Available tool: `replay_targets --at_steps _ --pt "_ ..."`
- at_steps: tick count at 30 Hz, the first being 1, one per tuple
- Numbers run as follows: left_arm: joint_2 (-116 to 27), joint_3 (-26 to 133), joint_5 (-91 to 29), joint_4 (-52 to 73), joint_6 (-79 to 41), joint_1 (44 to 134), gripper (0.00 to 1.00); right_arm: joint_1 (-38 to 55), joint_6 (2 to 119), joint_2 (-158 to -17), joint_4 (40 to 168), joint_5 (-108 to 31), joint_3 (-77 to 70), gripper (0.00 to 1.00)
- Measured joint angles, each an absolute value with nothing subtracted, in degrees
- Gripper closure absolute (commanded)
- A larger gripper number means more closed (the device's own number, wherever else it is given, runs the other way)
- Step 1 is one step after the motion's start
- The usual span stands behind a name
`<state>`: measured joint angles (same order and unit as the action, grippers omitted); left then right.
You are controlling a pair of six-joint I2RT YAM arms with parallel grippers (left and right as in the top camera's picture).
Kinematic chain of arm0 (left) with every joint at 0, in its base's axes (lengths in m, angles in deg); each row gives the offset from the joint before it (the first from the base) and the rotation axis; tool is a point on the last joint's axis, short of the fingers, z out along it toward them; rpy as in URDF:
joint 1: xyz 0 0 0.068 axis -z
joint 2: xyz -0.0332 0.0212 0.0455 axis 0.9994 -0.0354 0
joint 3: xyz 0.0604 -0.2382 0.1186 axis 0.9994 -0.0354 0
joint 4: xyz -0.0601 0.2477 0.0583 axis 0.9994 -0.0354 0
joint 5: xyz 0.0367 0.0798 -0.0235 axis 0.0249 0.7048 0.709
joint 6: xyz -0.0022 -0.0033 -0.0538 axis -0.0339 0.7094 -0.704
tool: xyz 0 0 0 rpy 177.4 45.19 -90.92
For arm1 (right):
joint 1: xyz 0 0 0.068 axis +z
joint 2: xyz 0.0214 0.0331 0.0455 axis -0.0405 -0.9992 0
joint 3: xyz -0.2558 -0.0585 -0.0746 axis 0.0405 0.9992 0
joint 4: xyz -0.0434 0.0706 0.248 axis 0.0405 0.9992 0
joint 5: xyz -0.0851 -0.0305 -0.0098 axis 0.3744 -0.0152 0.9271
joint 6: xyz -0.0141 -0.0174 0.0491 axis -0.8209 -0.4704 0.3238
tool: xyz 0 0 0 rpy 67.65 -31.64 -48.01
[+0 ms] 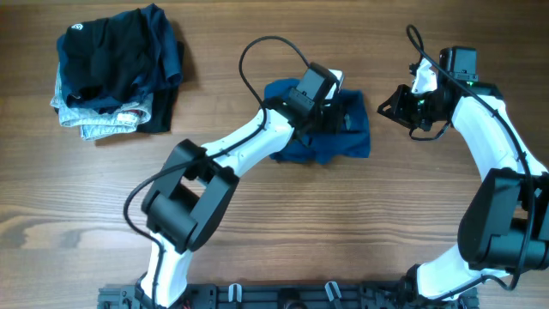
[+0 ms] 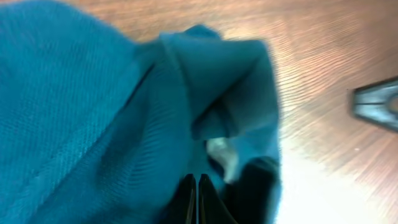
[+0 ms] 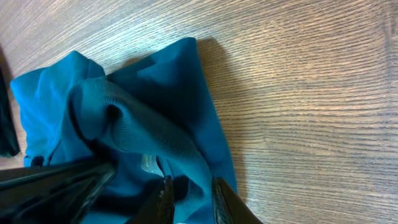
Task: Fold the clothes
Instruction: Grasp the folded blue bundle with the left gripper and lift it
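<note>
Tabletop of brown wood grain carries everything. Near its middle lies the deep teal-blue soft fabric garment, crumpled into a low heap. The left gripper sits on it, jaws clenched with no cloth held at their tips. The right gripper hovers just beside the heap's right edge, jaws parted, holding nothing. Well apart, at the far left, a black garment with small white logo tops a light-blue denim piece

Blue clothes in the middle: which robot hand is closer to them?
Left. The left hand sits right on top of the blue clothes. The right hand hangs just beside their edge, not on top.
</note>
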<state>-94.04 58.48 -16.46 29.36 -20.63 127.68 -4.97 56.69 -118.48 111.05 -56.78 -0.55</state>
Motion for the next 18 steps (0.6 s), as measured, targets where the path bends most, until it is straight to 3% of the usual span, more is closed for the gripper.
replay_targets --at_steps 7,8,10,18 --pt "-94.32 58.5 -16.49 27.83 -20.63 126.91 0.96 -5.47 56.47 -118.48 112.31 -56.78 -5.55 0.77" --pt "-93.51 58.5 -16.44 26.79 -20.61 126.43 0.96 -5.6 56.45 -118.48 112.36 -56.78 -6.49 0.73" --pt "-90.5 58.48 -16.46 23.79 -20.63 125.12 0.96 -5.78 56.38 -118.48 112.29 -56.78 -7.78 0.52" --pt "-81.08 59.22 -16.53 18.83 -20.63 124.86 0.96 -9.36 55.99 -118.48 112.31 -56.81 -7.87 0.5"
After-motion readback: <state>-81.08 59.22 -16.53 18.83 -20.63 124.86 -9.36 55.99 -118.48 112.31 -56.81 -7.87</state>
